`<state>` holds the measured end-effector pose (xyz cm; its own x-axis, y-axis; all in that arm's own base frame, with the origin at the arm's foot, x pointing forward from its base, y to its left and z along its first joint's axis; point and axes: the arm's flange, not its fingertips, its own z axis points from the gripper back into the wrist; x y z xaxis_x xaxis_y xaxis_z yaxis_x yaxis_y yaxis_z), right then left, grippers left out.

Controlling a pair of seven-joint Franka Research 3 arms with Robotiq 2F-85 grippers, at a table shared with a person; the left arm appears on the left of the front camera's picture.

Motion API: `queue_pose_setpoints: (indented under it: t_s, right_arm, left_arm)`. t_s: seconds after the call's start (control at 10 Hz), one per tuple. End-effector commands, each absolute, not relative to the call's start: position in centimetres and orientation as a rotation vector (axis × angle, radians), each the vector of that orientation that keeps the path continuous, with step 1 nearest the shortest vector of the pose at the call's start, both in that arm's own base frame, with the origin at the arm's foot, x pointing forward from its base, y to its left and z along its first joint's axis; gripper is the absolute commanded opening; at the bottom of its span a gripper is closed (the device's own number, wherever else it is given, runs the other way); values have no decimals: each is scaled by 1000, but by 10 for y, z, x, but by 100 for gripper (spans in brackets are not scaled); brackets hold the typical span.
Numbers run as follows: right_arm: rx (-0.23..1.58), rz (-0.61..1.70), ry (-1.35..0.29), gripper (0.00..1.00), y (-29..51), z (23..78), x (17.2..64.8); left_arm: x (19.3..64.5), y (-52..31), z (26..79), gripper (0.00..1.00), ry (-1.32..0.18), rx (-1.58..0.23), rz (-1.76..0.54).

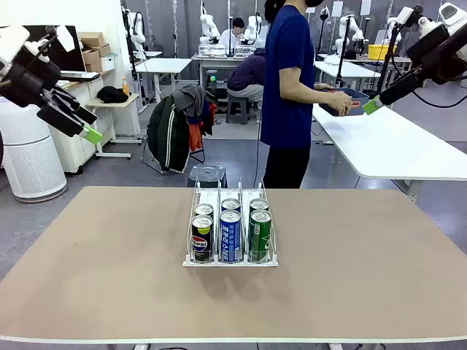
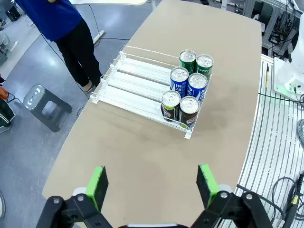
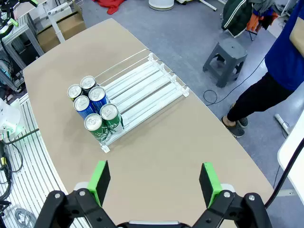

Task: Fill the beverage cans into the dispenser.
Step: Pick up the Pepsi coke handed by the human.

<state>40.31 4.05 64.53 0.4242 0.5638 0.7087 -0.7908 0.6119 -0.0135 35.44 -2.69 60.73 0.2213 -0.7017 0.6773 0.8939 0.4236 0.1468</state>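
The dispenser [image 1: 268,262] sits mid-table, a low clear rack with three lanes. Several beverage cans [image 1: 230,233] stand upright at its near end, two per lane: Pepsi on the left, blue-white in the middle, green on the right. My left gripper [image 1: 89,125] hangs open high at the left, off the table. My right gripper [image 1: 373,104] is raised at the upper right, open. In the left wrist view the gripper [image 2: 152,185] is open and empty above the table, with the cans [image 2: 187,90] and dispenser [image 2: 133,80] beyond. The right wrist view shows its gripper [image 3: 154,183] open, the cans [image 3: 95,111] and dispenser [image 3: 142,88] ahead.
A person in a blue shirt [image 1: 288,80] stands at the far side, turned to a neighbouring white table [image 1: 394,146], with hands on a blue-grey bin [image 1: 343,98]. A grey stool [image 1: 208,175] stands behind the table. Bare tabletop [image 1: 95,262] surrounds the rack.
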Motion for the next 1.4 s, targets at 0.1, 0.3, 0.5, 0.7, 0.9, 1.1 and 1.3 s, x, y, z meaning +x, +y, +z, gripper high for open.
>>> queue_pose_setpoints:
  t_s: [0.1,0.3,0.5,0.7,0.9,1.1,1.3]
  right_arm:
    - [348,868,-736,100,41,643,402]
    - [348,868,-736,100,41,643,402]
    - [348,868,-736,100,41,643,402]
    - [348,868,-736,100,41,643,402]
    - [348,868,-736,100,41,643,402]
    - [348,868,-736,100,41,643,402]
    - [348,868,-736,100,41,643,402]
  left_arm:
    - [355,-27,607,100,-756,-296,-1124]
    - [355,-27,607,100,-756,-296,-1124]
    - [355,-27,607,100,-756,-296,-1124]
    - [355,-27,607,100,-756,-296,-1124]
    - [355,-27,607,100,-756,-296,-1124]
    - [355,-27,607,100,-756,-296,-1124]
    - [355,-27,607,100,-756,-296,-1124]
